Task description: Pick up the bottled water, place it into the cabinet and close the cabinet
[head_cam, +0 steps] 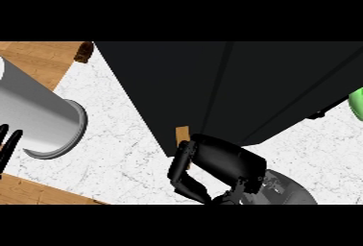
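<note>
We see one black cabinet [234, 86] that fills the upper middle and right of the head view; its lower corner points toward us, and two thin seams run down its face. At that corner one small wooden piece [183, 135] shows, just beside the cabinet's edge. Our right hand [220, 161] is at this corner, with its back against the cabinet's lower edge. Its fingers [186, 185] are curled downward and inward, and we see a bit of the wooden piece between them and the palm. We cannot find the bottled water in this view, so we cannot tell where it is.

Our left hand [8, 144] shows only as some dark, straight fingers at the left edge, a little spread, just beside one large grey cylinder [35, 117] that lies on the white marble tabletop [120, 144]. One green thing [356, 103] is cut by the right edge. Bare marble lies between the cylinder and the cabinet. The tabletop has wooden borders [39, 57] at the upper left and lower left.
</note>
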`<state>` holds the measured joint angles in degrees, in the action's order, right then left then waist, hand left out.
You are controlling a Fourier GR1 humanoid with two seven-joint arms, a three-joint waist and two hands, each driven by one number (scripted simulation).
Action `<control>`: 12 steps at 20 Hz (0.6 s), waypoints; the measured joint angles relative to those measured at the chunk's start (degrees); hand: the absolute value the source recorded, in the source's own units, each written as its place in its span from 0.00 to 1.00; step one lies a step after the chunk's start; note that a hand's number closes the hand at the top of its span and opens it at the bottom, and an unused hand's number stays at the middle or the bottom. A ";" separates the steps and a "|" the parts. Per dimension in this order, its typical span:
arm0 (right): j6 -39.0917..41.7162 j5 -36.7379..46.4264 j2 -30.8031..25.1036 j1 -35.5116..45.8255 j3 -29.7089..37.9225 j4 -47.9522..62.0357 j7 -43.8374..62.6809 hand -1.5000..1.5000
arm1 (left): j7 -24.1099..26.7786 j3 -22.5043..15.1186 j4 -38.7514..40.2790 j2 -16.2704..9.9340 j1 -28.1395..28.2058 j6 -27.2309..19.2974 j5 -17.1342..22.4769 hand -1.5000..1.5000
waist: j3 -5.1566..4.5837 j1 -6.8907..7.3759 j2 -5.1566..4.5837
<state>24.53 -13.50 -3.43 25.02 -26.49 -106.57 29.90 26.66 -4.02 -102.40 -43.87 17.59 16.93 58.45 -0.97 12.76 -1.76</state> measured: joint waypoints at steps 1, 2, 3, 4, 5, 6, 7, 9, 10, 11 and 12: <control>-1.47 0.31 0.78 2.41 0.68 2.44 0.74 1.00 | 0.03 -0.05 0.21 0.11 0.04 0.13 -0.01 0.00 | 0.08 -0.25 -0.01; -3.12 0.75 1.40 4.77 1.49 4.84 1.16 1.00 | 0.12 0.02 0.39 0.19 0.05 0.17 -0.05 0.00 | 0.15 -0.40 -0.03; -4.78 1.37 1.90 7.03 2.39 7.33 1.32 1.00 | 0.14 0.05 0.43 0.23 0.25 0.29 0.02 0.00 | 0.23 -0.46 -0.03; -6.62 2.05 2.31 9.42 3.30 9.64 1.37 1.00 | 0.15 0.07 0.41 0.27 0.38 0.40 0.08 0.00 | 0.29 -0.59 -0.01; -8.45 2.77 2.59 11.72 4.20 11.96 1.31 1.00 | 0.15 0.45 0.79 0.02 0.43 0.71 0.21 0.00 | 0.33 -0.75 -0.02; -10.26 3.36 2.81 14.02 5.24 14.35 1.21 1.00 | 0.29 0.60 0.92 0.10 0.56 0.80 0.25 0.00 | 0.38 -0.87 -0.03; -12.05 3.77 2.93 16.24 6.13 16.82 1.09 1.00 | 0.28 0.73 0.95 0.06 0.57 0.89 0.33 0.00 | 0.43 -0.96 -0.08; -16.09 4.51 3.14 20.16 7.82 21.58 0.18 1.00 | 0.38 0.77 1.23 0.22 0.74 1.23 0.39 0.00 | 0.50 -1.15 -0.18; -17.96 4.71 3.24 22.05 8.60 23.89 -0.03 1.00 | 0.42 0.93 1.30 0.23 0.80 1.42 0.55 0.00 | 0.55 -1.25 -0.21; -19.47 4.70 3.39 23.30 9.11 25.80 -0.21 1.00 | 0.48 1.02 1.42 0.26 0.96 1.63 0.59 0.00 | 0.64 -1.40 -0.17; -20.95 4.75 3.45 24.17 9.12 27.25 -0.48 1.00 | 0.61 1.16 1.53 0.32 1.01 1.78 0.59 0.00 | 0.73 -1.55 -0.04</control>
<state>3.58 -8.75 0.02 49.19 -17.37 -79.32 29.41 27.28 -2.86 -100.87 -43.55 18.60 18.71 59.05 -0.23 11.21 -1.80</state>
